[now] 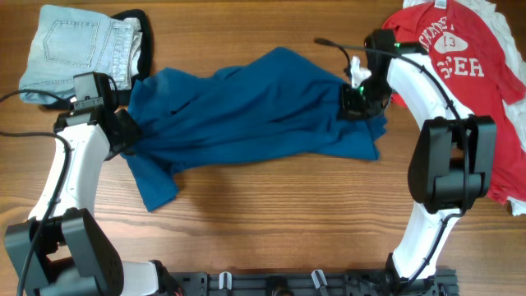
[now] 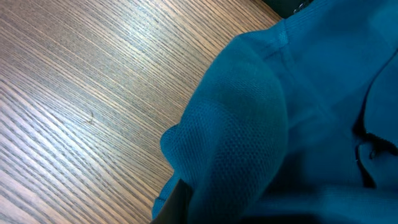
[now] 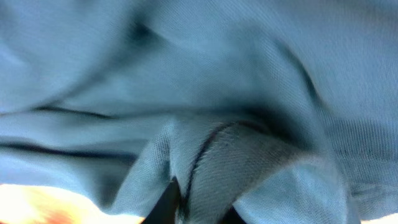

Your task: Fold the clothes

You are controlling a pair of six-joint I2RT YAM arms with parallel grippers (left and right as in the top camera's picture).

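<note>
The dark blue shirt (image 1: pixel 255 111) lies crumpled and stretched across the middle of the table, between my two arms. My left gripper (image 1: pixel 127 136) is shut on the shirt's left edge; the left wrist view shows blue knit fabric (image 2: pixel 249 124) bunched over one dark finger (image 2: pixel 177 202). My right gripper (image 1: pixel 355 100) is just opening at the shirt's right part; the right wrist view is filled with blue fabric (image 3: pixel 205 93) between the dark fingertips (image 3: pixel 193 208). The red T-shirt with white lettering and "13" (image 1: pixel 460 62) lies at the back right.
Folded pale denim jeans (image 1: pixel 74 49) lie at the back left, with a black garment (image 1: pixel 141 29) under their right edge. White cloth (image 1: pixel 514 123) shows under the red T-shirt at the right edge. Bare wood (image 1: pixel 271 214) lies in front of the shirt.
</note>
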